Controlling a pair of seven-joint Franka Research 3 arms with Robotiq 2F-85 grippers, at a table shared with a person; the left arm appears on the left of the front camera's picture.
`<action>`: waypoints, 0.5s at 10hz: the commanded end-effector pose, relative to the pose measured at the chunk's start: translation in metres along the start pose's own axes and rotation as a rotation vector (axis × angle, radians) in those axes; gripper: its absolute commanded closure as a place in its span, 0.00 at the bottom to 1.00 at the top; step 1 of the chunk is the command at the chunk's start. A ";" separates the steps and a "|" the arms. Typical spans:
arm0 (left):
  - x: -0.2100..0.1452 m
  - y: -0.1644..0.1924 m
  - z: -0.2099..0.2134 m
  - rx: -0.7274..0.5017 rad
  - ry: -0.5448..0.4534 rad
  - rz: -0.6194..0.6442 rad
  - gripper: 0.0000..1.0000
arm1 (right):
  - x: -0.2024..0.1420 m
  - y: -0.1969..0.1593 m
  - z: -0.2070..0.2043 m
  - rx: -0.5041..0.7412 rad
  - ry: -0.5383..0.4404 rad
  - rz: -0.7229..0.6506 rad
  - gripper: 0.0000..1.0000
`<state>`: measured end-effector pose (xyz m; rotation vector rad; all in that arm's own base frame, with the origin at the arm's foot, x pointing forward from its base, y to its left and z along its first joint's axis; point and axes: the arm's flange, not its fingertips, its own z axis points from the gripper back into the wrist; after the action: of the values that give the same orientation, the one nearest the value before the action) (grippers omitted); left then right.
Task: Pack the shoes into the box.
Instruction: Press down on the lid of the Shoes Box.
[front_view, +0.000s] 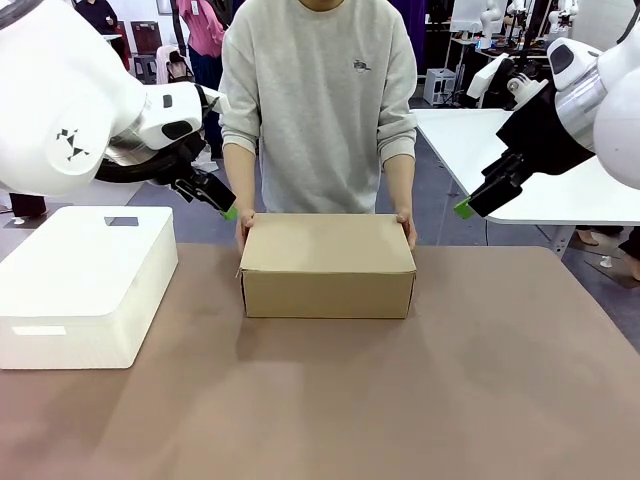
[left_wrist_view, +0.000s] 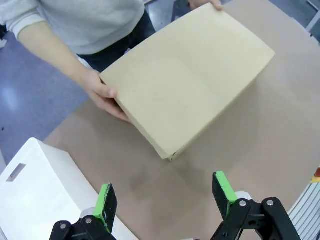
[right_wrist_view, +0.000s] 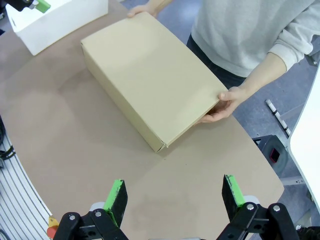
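The scene is bright and evenly lit, with diffuse light from overhead. Shadows are soft: a faint one lies on the brown worktop just in front of the closed cardboard box, and another under the near edge of the white plastic bin. The bin and the white arm shells in the front view are close to overexposed, with little surface detail. Both wrist views show wide-angle bending, so the box's straight edges bow outward and the worktop curves toward the corners. The front view is sharp at the box; the far background is softer. No motion blur shows.
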<state>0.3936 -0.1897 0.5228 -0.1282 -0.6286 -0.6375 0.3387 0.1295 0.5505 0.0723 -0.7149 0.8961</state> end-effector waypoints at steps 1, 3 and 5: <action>0.000 -0.001 -0.001 -0.001 0.005 -0.001 0.00 | 0.000 0.003 0.000 -0.008 0.008 -0.017 0.00; 0.000 -0.001 -0.001 -0.001 0.005 -0.001 0.00 | 0.000 0.003 0.000 -0.008 0.008 -0.017 0.00; 0.000 -0.001 -0.001 -0.001 0.005 -0.001 0.00 | 0.000 0.003 0.000 -0.008 0.008 -0.017 0.00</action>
<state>0.3935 -0.1909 0.5217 -0.1274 -0.6259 -0.6396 0.3387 0.1296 0.5505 0.0724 -0.7149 0.8960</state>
